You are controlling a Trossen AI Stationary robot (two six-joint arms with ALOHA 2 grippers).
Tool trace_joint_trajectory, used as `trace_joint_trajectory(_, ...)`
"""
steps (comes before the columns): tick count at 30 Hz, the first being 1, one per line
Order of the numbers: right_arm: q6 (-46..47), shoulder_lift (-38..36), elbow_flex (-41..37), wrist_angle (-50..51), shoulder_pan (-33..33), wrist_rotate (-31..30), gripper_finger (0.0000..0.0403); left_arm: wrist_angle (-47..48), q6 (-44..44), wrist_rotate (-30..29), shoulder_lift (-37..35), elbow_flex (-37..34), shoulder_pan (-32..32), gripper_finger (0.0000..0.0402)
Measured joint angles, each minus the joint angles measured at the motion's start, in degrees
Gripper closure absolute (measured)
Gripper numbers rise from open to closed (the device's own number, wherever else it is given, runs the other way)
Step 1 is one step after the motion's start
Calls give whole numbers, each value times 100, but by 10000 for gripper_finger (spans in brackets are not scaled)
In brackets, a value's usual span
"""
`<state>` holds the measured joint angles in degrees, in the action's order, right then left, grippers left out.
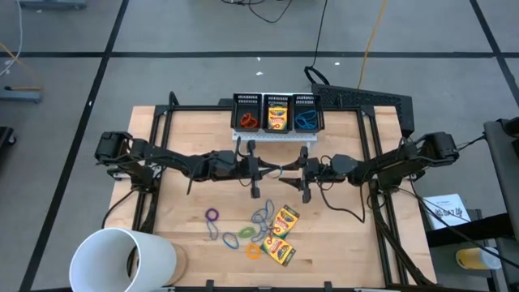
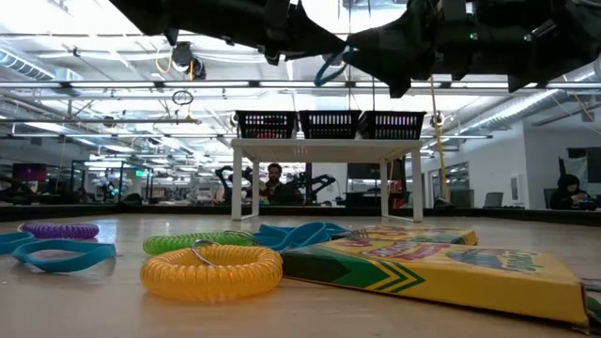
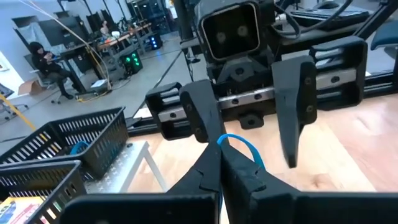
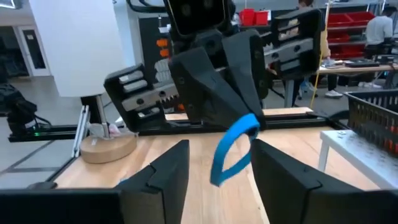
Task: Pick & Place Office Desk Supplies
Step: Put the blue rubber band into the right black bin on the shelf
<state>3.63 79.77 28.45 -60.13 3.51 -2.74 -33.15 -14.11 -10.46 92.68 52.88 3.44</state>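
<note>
A thin blue rubber-band loop point(image 4: 234, 149) is shown pinched at its upper end between the clenched fingers of the left gripper point(image 1: 276, 169), held in the air above the middle of the wooden table point(image 1: 186, 130). The loop is drawn out into a narrow oval whose long axis hangs steeply, slightly slanted — the free end points downward toward the tabletop. In the left wrist view only a short blue arc point(image 3: 239, 147) is seen rising from between the closed fingertips. The right gripper point(image 1: 297, 169) faces the left one at close range, its two fingers spread and released, one on either side of the hanging loop without visibly touching it. On the near part of the table the remaining supplies are gathered: two flat yellow-and-green crayon boxes point(image 1: 280, 234) lying askew, touching each other, and beside them a cluster of loops — a purple one point(image 1: 212, 215), a green one point(image 1: 230, 240) and an orange one point(image 1: 253, 251) among them. At the far edge a row of three black mesh bins point(image 1: 277, 113) stands on a small white rack; red bands are seen in the left bin, a crayon box in the middle one, blue bands in the right one. A large white cup point(image 1: 122, 259) lies at the near left corner.
</note>
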Motion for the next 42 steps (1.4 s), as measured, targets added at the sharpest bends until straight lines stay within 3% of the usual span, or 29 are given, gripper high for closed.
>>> trace_joint_trajectory(10, -22, 1, 0, -46, -17, 1, 286, 4, 24, -4, 0, 2, -6, 395)
trace_joint_trajectory(21, -141, 2, -2, -66, -15, 1, 395, 2, 75, -9, -2, 2, -22, 398)
trace_joint_trajectory(27, -284, 2, -2, -38, -15, 2, 400, 1, 85, -10, -2, 2, -22, 381)
trace_joint_trajectory(32, -289, 2, -4, 72, -17, -8, 401, -27, 109, -474, -43, 2, 38, 350)
trace_joint_trajectory(37, -381, -54, -7, 242, -17, 3, 402, 103, 260, -1195, -183, 4, 164, 288)
trace_joint_trajectory(42, -503, -336, -7, 576, -67, -4, 402, 567, 556, -1289, -550, 9, 195, 225)
